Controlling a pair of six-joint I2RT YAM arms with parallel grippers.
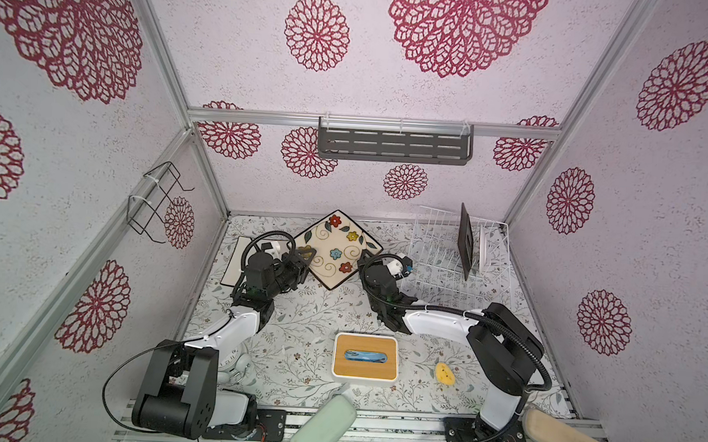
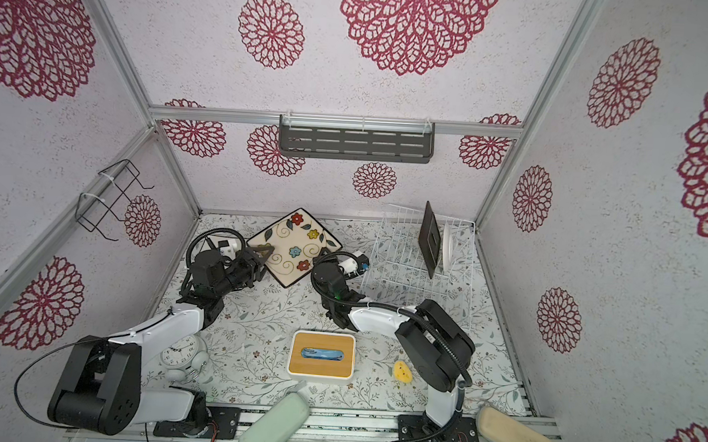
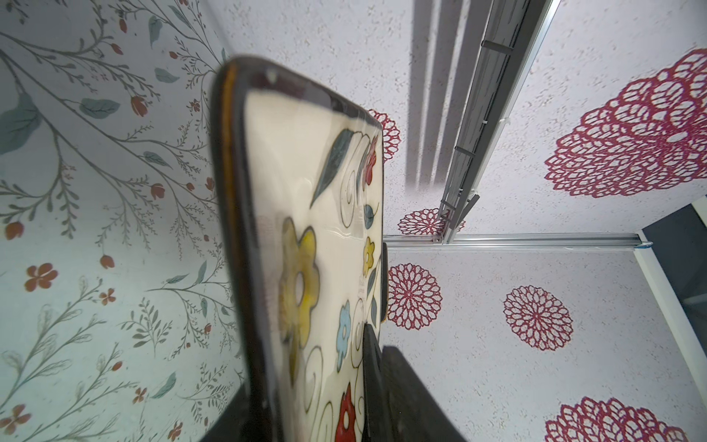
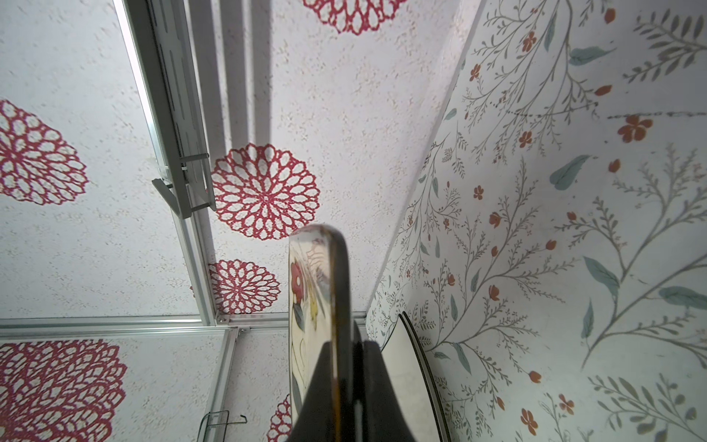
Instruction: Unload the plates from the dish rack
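Pinching the flowered plate (image 1: 336,246) by one corner, my right gripper (image 1: 365,256) is clamped tight; my left gripper (image 1: 305,253) straddles the opposite corner, though I cannot tell if it bites. Two holds should keep it level above the leaf-printed table (image 1: 297,327). Beyond, the dish rack (image 1: 437,269) holds a black plate (image 1: 466,244) and a white plate (image 1: 485,247) upright, against medallion-papered walls (image 1: 392,87).

Left arm (image 1: 230,328), right arm (image 1: 438,324): white shells, blk joints, ribbed blk hoses (image 1: 443,308); left gripper (image 1: 304,255), right gripper (image 1: 366,257) blk.

Pale walls (image 1: 372,85), red rosettes (image 1: 317,33), floral tabletop (image 1: 306,311), grey shelf (image 1: 394,146)
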